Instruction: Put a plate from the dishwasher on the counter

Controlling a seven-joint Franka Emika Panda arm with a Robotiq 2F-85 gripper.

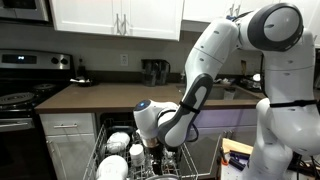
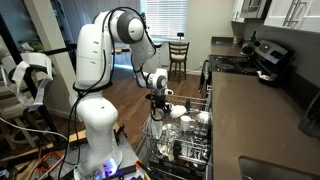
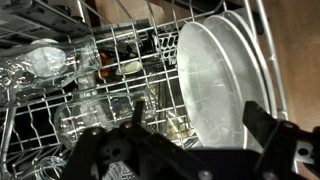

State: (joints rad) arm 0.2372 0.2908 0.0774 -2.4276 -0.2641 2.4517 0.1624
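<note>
Plate [image 3: 215,85]: white, stood on edge at one side of the dishwasher [image 2: 190,140] rack, rim upward for gripping. Tool [image 1: 155,148]: jaws wide, empty, hung above it. Desk [image 1: 100,96]: awaited plate.

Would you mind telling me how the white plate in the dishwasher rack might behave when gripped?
The plate looks rigid and glossy, so probably slippery. Standing on edge among rack wires, it may snag or chip if lifted crookedly.
</note>
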